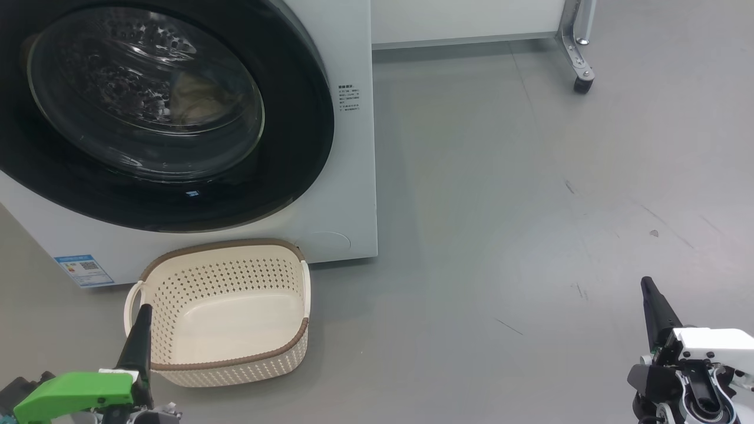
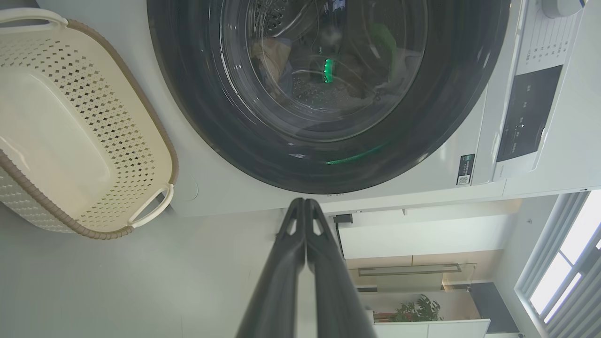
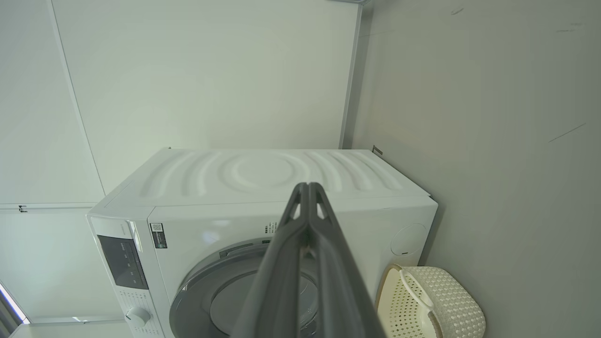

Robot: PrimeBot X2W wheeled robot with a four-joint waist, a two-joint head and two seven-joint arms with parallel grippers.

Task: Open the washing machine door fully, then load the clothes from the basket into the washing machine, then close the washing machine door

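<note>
head view showed the washing machine door (image 1: 294, 147) shut, glossy black rim ringing bulging clear glass. left fingers (image 2: 281, 272) and right fingers (image 3: 281, 272) were clenched on nothing.

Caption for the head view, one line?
Washing machine door closed with clothes inside, basket empty on the floor in front, left gripper and right gripper shut and low.

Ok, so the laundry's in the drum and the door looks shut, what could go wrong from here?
1. The washing machine door lies flush against the front, but whether its latch caught cannot be told; it might swing open.
2. The left gripper, shut, hangs right by the rim of the empty basket; a careless arm or base move could knock the basket across the floor.
</note>
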